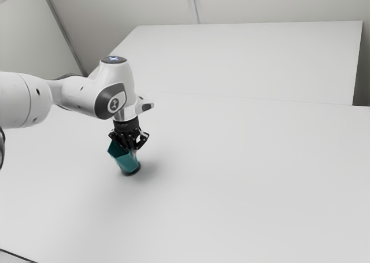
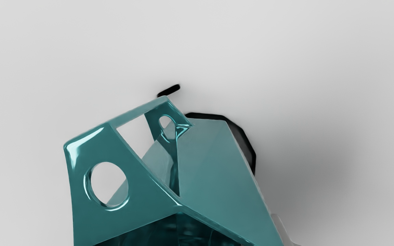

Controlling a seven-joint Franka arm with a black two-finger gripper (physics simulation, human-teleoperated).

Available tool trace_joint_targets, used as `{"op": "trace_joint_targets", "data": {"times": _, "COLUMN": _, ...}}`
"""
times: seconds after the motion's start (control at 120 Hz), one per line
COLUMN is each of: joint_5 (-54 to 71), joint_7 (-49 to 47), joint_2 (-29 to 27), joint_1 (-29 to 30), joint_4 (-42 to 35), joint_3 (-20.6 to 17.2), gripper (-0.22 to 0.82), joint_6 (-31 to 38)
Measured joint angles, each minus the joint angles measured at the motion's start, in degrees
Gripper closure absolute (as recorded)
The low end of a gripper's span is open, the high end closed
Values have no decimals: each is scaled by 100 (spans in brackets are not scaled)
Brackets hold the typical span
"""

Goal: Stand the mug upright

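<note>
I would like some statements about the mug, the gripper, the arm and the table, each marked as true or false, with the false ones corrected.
1. The mug is teal. True.
2. The mug stands fully upright. False: it is tilted, its mouth leaning toward the exterior view's left.
3. The gripper is at the upper part of the mug. True.
4. The arm comes in from the exterior view's right. False: it comes in from that view's left.
5. The table has a light surface. True.
</note>
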Motion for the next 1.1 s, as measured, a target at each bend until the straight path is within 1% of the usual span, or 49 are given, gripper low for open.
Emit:
{"op": "trace_joint_targets", "data": {"times": 0.167, "joint_5": -30, "joint_7": 6, "joint_2": 27, "joint_1": 2, "joint_4": -1, "joint_3": 0, "gripper": 78, "joint_6": 3}}
{"op": "trace_joint_targets", "data": {"times": 0.308, "joint_5": -70, "joint_7": 30, "joint_2": 22, "joint_1": 8, "joint_4": -8, "joint_3": 8, "gripper": 46, "joint_6": 1}}
{"op": "trace_joint_targets", "data": {"times": 0.367, "joint_5": -70, "joint_7": 44, "joint_2": 16, "joint_1": 8, "joint_4": -8, "joint_3": 14, "gripper": 35, "joint_6": 0}}
{"op": "trace_joint_targets", "data": {"times": 0.45, "joint_5": -61, "joint_7": 63, "joint_2": -14, "joint_1": -7, "joint_4": -3, "joint_3": 37, "gripper": 24, "joint_6": -3}}
{"op": "trace_joint_targets", "data": {"times": 0.55, "joint_5": -47, "joint_7": 86, "joint_2": -74, "joint_1": -18, "joint_4": 64, "joint_3": 49, "gripper": 15, "joint_6": -21}}
{"op": "trace_joint_targets", "data": {"times": 0.65, "joint_5": -36, "joint_7": 108, "joint_2": -183, "joint_1": -14, "joint_4": 169, "joint_3": 71, "gripper": 9, "joint_6": -63}}
{"op": "trace_joint_targets", "data": {"times": 0.767, "joint_5": -13, "joint_7": 149, "joint_2": -288, "joint_1": 0, "joint_4": 453, "joint_3": 94, "gripper": 5, "joint_6": -234}}
{"op": "trace_joint_targets", "data": {"times": 0.942, "joint_5": 128, "joint_7": 237, "joint_2": -580, "joint_1": 12, "joint_4": 765, "joint_3": 97, "gripper": 2, "joint_6": -510}}
{"op": "trace_joint_targets", "data": {"times": 1.1, "joint_5": 254, "joint_7": 423, "joint_2": -675, "joint_1": 26, "joint_4": 1183, "joint_3": 93, "gripper": 1, "joint_6": -562}}
